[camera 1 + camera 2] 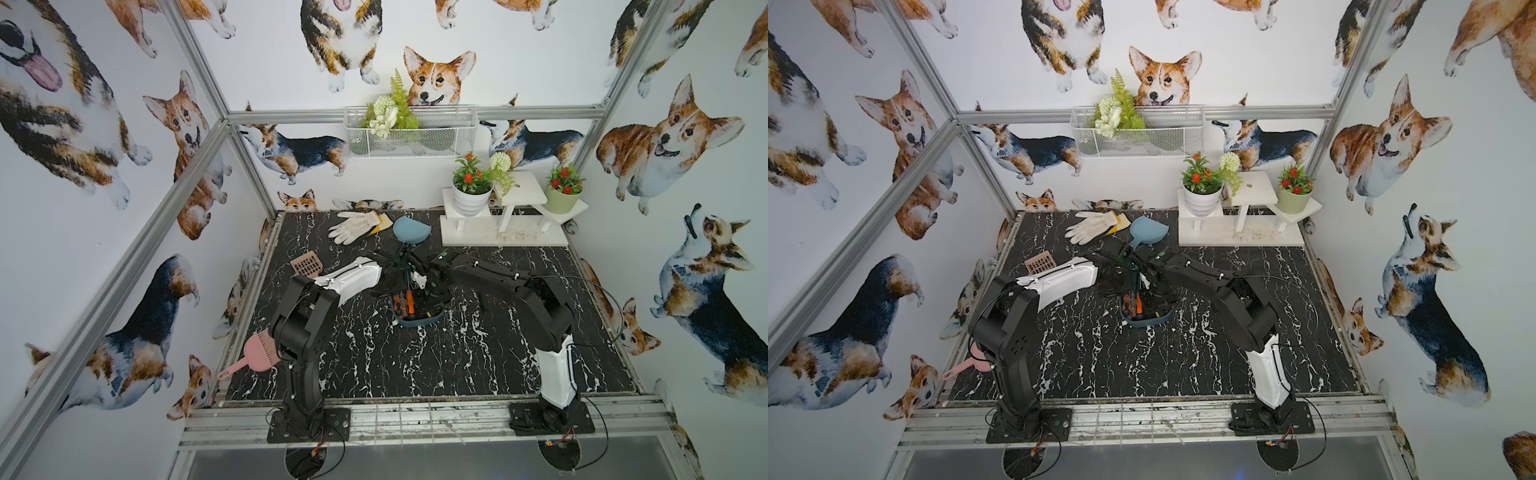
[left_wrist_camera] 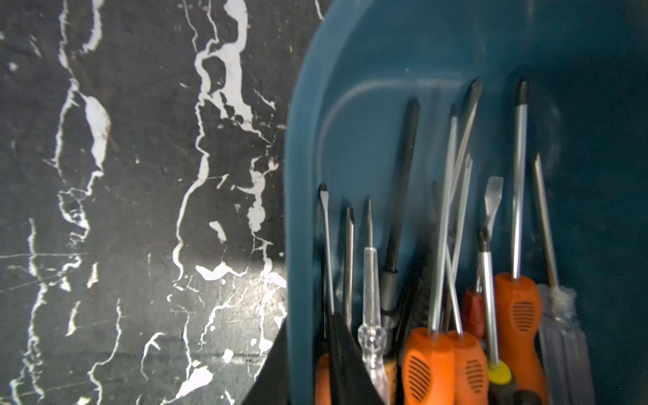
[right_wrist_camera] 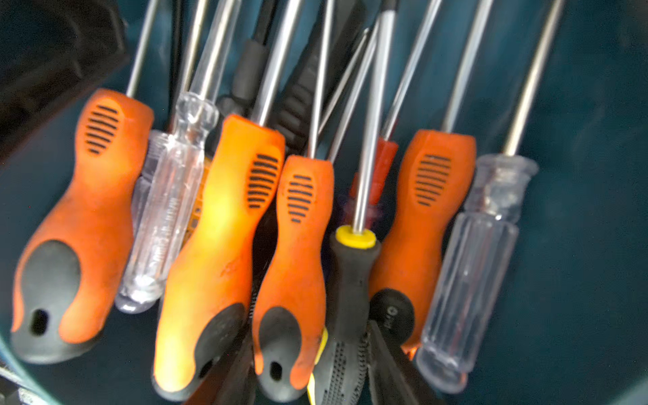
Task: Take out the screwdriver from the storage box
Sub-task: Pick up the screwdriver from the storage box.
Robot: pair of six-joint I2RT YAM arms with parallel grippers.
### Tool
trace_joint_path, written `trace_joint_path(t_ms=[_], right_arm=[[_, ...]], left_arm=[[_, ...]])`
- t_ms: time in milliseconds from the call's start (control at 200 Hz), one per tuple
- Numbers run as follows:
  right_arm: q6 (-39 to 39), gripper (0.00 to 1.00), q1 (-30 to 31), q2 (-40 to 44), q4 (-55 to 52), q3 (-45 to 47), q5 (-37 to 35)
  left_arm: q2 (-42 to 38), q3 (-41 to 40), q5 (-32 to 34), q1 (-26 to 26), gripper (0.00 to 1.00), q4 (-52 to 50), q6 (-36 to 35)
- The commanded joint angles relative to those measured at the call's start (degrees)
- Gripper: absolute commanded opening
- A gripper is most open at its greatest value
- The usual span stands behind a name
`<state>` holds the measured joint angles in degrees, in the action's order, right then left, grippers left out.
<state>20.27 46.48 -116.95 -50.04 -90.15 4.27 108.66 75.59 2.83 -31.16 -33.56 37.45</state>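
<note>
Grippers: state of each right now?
Left gripper: closed on the storage box wall.
Right gripper: cannot tell, hanging over the screwdrivers.

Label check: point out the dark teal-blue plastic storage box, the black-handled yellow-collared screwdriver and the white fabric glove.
Storage box [image 2: 368,52]: left wrist view, inner wall.
Yellow-collared screwdriver [image 3: 350,280]: right wrist view, handle.
White glove [image 1: 356,223]: a top view, palm.

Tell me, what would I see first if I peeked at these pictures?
Corgi pictures cover every wall. In the middle of the black marbled table sits the teal storage box, crammed with screwdrivers, many with bright orange handles. Potted red flowers stand on a white shelf at the far right corner.
</note>
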Motion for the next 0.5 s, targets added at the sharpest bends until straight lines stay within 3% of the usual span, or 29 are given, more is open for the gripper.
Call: trace_joint_path(t_ms=[0,220,345,435,496], right_arm=[[1.5,0.42,-0.1,-0.6,-1.5,0.7,-3.1],[2.3,0.24,-0.2,2.0,0.9,0.7,-2.8],[2.3,0.19,-0.2,2.5,1.3,0.4,-2.6],[2.3,0.21,-0.2,2.4,1.6,0.4,-2.4],[2.1,0.3,-0.2,1.8,1.4,0.2,-1.7]], left_arm=[[-0.4,0.6,0.4,0.1,0.21,-0.7,-0.7],[-1.8,0.9,0.6,0.1,0.15,-0.4,-0.4],[-2.7,1.9,0.8,0.1,0.13,-0.8,-0.5],[-2.5,2.9,0.9,0.2,0.12,-1.4,-0.8],[-2.3,3.1,0.9,0.1,0.12,-1.5,-0.8]])
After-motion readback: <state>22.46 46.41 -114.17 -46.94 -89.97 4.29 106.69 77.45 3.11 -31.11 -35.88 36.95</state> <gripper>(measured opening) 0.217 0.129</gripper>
